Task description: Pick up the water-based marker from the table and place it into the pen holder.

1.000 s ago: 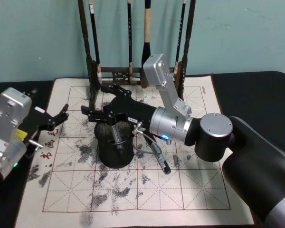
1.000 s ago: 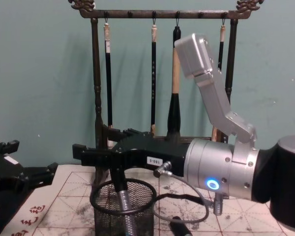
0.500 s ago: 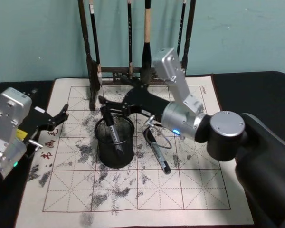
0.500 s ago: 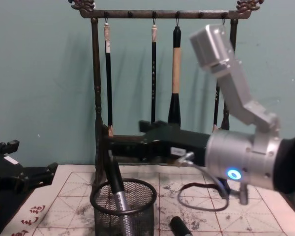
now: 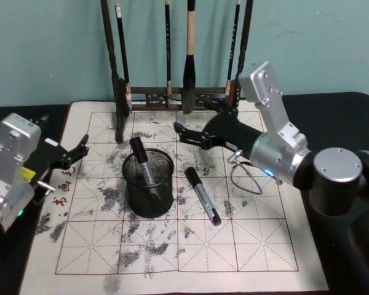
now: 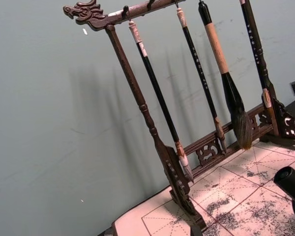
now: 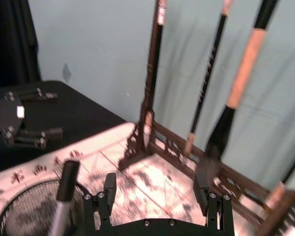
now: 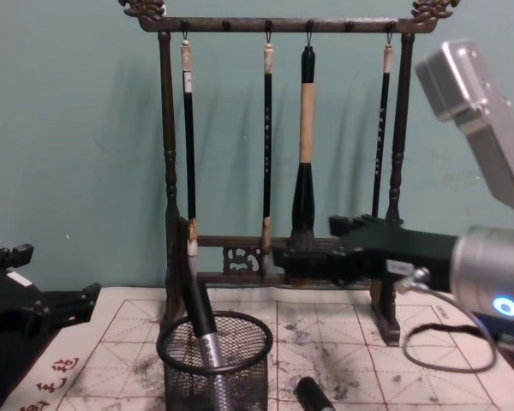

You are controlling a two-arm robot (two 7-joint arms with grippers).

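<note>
One marker [image 5: 142, 166] stands tilted in the mesh pen holder [image 5: 149, 200], its cap above the rim. A second marker [image 5: 202, 195] lies flat on the ink-stained mat [image 5: 234, 246] just right of the holder. It looks light, stiff, smooth and likely to roll, so it is best pinched across mid-barrel. The right gripper [image 5: 181, 133] hangs wide and empty beyond it. The left gripper [image 5: 80, 150] is parked, spread, at the mat's left edge.

There are two markers: one [image 5: 141, 161] stands in the single pen holder [image 5: 150, 200] at the centre, and one [image 5: 202, 195] lies right of it. One mat [image 5: 246, 246]. One brush rack [image 8: 166, 154] holds four brushes [image 8: 188, 128] [image 8: 267, 128] [image 8: 306, 111] [image 8: 383, 120]. Two arms: left end effector [image 5: 79, 152], right end effector [image 5: 183, 134].
</note>
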